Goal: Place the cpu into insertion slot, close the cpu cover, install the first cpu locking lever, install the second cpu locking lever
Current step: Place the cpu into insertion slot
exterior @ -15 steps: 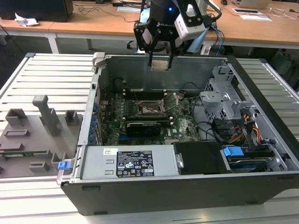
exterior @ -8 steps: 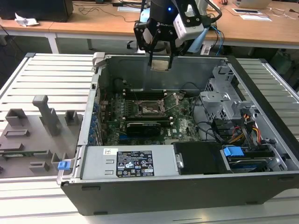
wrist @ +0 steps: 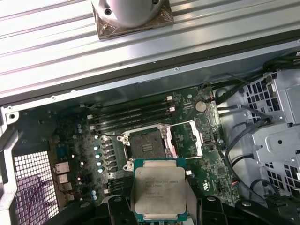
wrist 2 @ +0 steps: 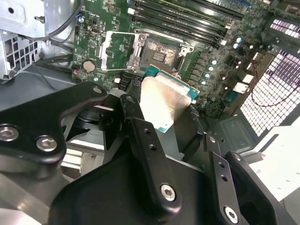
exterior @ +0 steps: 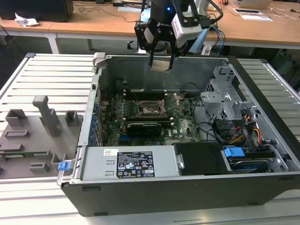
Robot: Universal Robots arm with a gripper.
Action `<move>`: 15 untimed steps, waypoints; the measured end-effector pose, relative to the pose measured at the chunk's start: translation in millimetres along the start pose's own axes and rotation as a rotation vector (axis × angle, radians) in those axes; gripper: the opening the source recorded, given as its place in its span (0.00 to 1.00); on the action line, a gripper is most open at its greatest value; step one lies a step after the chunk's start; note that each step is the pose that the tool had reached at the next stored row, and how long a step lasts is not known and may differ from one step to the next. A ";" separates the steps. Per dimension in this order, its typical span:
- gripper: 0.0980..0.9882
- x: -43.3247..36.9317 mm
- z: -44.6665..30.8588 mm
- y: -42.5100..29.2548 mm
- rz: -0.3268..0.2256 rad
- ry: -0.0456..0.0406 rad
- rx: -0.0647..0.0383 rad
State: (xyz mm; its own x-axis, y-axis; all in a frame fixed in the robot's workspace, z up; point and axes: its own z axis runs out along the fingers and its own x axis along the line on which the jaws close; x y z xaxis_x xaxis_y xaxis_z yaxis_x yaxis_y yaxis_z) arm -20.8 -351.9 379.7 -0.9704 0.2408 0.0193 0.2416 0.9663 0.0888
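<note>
Grip: we see the fingers (exterior: 151, 55) (wrist 2: 140, 136) clamped on two opposite edges of the cpu (exterior: 161, 64) (wrist 2: 164, 101) (wrist: 159, 190).
Chip: the cpu hangs between the fingers, its metal face showing in both wrist views, and we see it touching nothing else.
Socket: the insertion slot (exterior: 151, 110) (wrist 2: 159, 54) (wrist: 146, 147) sits well below the fingers on the green circuit board (wrist: 211, 173), with its dark centre bare and uncovered.
Cover: the cpu cover (wrist 2: 119, 49) (wrist: 187, 138) is swung off the insertion slot to one side, still joined at one edge, and lies lower than the fingers.
Card: a long black card (exterior: 145, 126) lies just beside the insertion slot, also below the fingers.
Case: the computer case (exterior: 154, 197) lies open on the slatted table (exterior: 47, 75), and the fingers hang over its open top.
</note>
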 end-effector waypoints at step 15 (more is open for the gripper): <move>0.48 0.0 0.0 0.0 0.084 -0.0076 -0.002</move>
State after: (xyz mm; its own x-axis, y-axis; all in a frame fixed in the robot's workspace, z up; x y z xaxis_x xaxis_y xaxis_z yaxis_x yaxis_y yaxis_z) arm -20.8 -351.9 379.7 -0.9465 0.3222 0.0193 0.3226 0.9424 0.0889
